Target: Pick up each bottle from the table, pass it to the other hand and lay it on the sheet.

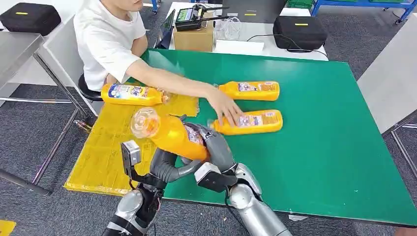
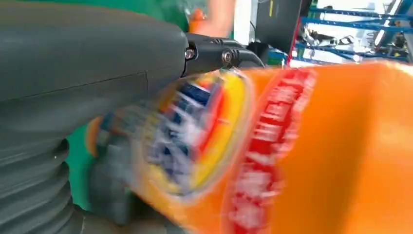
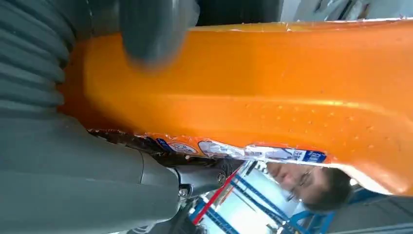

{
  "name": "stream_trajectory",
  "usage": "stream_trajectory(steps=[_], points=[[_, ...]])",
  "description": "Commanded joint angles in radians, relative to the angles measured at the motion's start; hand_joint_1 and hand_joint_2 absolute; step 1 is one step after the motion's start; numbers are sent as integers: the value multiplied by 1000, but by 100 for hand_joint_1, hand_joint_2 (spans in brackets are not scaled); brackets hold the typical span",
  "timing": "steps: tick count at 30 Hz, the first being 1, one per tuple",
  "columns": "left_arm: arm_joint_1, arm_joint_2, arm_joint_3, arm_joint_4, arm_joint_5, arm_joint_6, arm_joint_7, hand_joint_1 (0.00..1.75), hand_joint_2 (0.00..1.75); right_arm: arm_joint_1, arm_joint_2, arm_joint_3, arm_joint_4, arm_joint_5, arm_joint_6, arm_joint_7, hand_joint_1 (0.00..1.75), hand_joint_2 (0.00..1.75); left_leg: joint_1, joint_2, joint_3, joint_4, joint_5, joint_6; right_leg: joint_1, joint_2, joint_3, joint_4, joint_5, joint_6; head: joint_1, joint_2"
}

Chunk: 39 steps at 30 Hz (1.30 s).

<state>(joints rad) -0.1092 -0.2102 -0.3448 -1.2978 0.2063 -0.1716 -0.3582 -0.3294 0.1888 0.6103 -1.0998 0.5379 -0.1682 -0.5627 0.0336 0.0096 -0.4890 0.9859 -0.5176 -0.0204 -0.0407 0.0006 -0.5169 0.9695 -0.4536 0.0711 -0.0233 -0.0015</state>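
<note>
Orange and heavy-looking, the bottle [image 1: 169, 133] hangs above the near edge of the green table [image 1: 324, 137], just right of the yellow sheet [image 1: 105, 147], and both my hands are on it. My right hand [image 1: 214, 147] wraps its labelled body from the right; my left hand [image 1: 169, 167] cups it from below, fingers closed round it. I judge this to be mid-handover, neither hand having let go. One bottle [image 1: 133, 94] already lies at the far end of the sheet, so one is done. Two more [image 1: 250, 90] [image 1: 248, 122] lie on the table farther right; a person's hand [image 1: 223, 105] rests on the nearer one. So this bottle needs laying down, then those two.
</note>
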Motion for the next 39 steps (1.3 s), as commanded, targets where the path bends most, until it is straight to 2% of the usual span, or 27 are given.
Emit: stream_trajectory(steps=[1, 6, 10, 11, 12, 13, 15, 16, 19, 21, 27, 29, 31, 32, 34, 37, 38, 39], points=[[-47, 18, -33, 44, 25, 1, 6, 0, 175, -65, -6, 93, 114, 5, -22, -5, 175, 175, 0, -1, 1, -1, 0, 2, 1, 0, 1, -2, 0, -3, 0, 0], [-59, 7, -5, 56, 54, 57, -1, 0, 175, -45, -15, 134, 108, 20, -41, -4, 175, 175, 0, -1, 2, -2, 0, 2, 1, -1, 2, -2, 0, -4, 0, 0], [-57, -12, 65, 25, 160, 85, 8, 2, 175, -33, -30, 163, 104, 29, -57, 10, 175, 175, 1, -2, 2, -2, 0, 3, 2, -1, 2, -3, 0, -5, -1, 0], [-55, -12, 73, 12, 182, 82, 8, 87, 175, -29, -30, 164, 98, 35, -73, 12, 112, 175, 0, -2, 1, -1, 0, 2, 1, -1, 1, -1, 0, -3, 0, 0], [-55, -12, 73, 12, 182, 82, 8, 87, 175, -29, -30, 164, 98, 35, -73, 12, 112, 175, 0, -1, 0, -1, 0, 2, 1, -1, 0, -1, 0, -2, 0, 0], [-50, -10, 81, -4, 196, 81, 9, 175, 175, -20, -28, 165, 89, 45, -97, 15, 0, 175, 1, -1, 1, -2, 0, 3, 2, -1, 1, -3, 0, -4, 0, 0], [-44, -12, 92, -18, 223, 77, 15, 175, 175, -12, -28, 171, 73, 72, -139, 24, 0, 175, 1, -1, 2, -2, 0, 3, 2, -1, 2, -3, 0, -5, 0, 0], [-43, -13, 94, -22, 236, 72, 20, 175, 175, -10, -28, 174, 63, 97, -177, 30, 0, 0, 1, -1, 0, -1, 0, 2, 1, -1, 0, -2, 0, -4, 0, 0], [-40, -12, 93, -28, 243, 69, 18, 175, 175, -5, -29, 180, 40, 104, -202, 36, 0, 0, 0, -1, 1, -1, 0, 2, 1, -1, 0, -1, 0, -3, -1, 0], [-42, -12, 88, -28, 265, 46, 19, 175, 175, 11, -25, 174, -5, 117, -302, 3, 0, 0, 1, -1, 1, -1, 0, 3, 2, -1, 1, -2, 0, -4, 0, 0], [-45, -14, 84, -26, 264, 48, 18, 175, 175, 14, -30, 179, -30, 118, -301, 11, 0, 0, 1, -1, 1, -2, 0, 3, 2, -1, 1, -3, 0, -5, 0, 0], [-56, -11, 74, -17, 260, 44, 14, 175, 175, 26, -25, 163, -67, 120, -418, -51, 0, 0, 0, -2, -1, -1, 0, 2, 1, -1, -1, -1, 0, -3, 0, 0], [-76, -8, 60, 4, 238, 61, 13, 175, 175, 30, -35, 167, -121, 151, -479, -45, 0, 0, 1, -2, 0, -1, 0, 3, 2, -2, 1, -2, 0, -5, 0, 0], [-97, 3, 40, 28, 154, 136, 8, 175, 175, 52, -25, 123, -172, 231, -530, -62, 0, 0, 0, -2, -1, 0, 0, 2, 1, -2, -1, -1, 0, -3, 0, 0], [-130, 8, 26, 87, 94, 193, 15, 175, 175, 100, 19, 21, -239, 361, -530, -113, 0, 0, 0, -4, -2, 0, 0, 2, 1, -3, -1, -1, -1, -3, 0, 0], [-167, 37, -13, 145, -104, 321, -40, 175, 175, 128, 45, -30, -346, 454, -530, -135, 0, 0, 0, -4, -1, -1, 1, 2, 1, -4, -1, -1, -1, -4, 0, 0], [-185, 59, -40, 169, -250, 412, -58, 175, 175, 135, 50, -42, -375, 467, -530, -135, 0, 175, 0, -5, 0, -2, 1, 3, 1, -4, 1, -2, -1, -5, 0, 0], [-198, 77, -59, 189, -335, 464, -46, 175, 175, 139, 56, -55, -386, 478, -530, -135, 0, 175, 0, -4, -1, -1, 1, 3, 1, -4, 0, -1, -1, -5, 0, 0]])
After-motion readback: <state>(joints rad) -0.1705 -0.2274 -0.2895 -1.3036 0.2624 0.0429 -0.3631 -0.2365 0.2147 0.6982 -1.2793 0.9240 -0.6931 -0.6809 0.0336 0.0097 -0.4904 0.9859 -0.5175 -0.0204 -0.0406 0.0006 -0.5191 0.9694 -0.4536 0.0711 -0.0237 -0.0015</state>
